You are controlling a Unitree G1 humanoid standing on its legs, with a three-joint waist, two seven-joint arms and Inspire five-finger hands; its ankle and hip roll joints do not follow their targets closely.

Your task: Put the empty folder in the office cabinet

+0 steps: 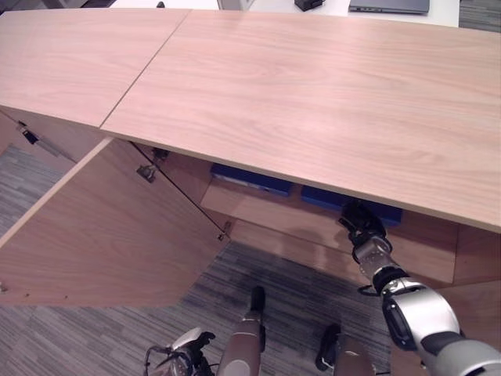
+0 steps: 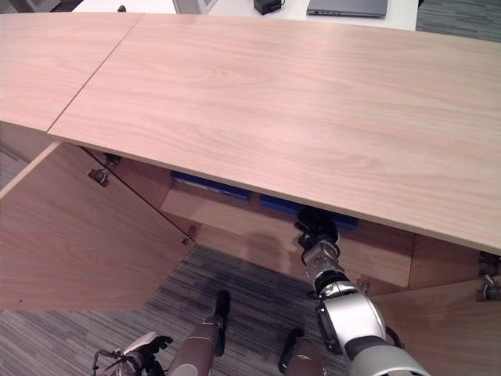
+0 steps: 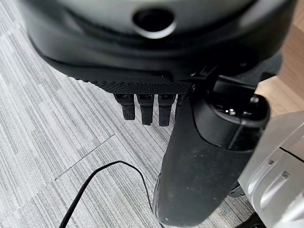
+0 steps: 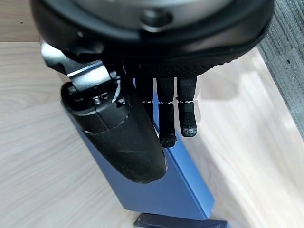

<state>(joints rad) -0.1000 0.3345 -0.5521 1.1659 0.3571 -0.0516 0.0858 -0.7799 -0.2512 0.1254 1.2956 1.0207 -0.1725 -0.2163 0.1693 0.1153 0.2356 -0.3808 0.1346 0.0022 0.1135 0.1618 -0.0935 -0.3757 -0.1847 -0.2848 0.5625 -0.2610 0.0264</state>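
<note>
A blue folder lies flat on the light wood shelf inside the office cabinet. My right hand reaches in under the cabinet top, closed, its thumb on one side of the folder and its straight fingers along the other. From above, the right hand shows at the shelf's front, just below the blue folder edge. A second blue folder lies further left on the same shelf. My left hand hangs open over the carpet, low in front of the cabinet.
The cabinet's left door swings wide open toward me, and another door stands open at the right. Grey striped carpet lies in front. A laptop sits on the white desk behind.
</note>
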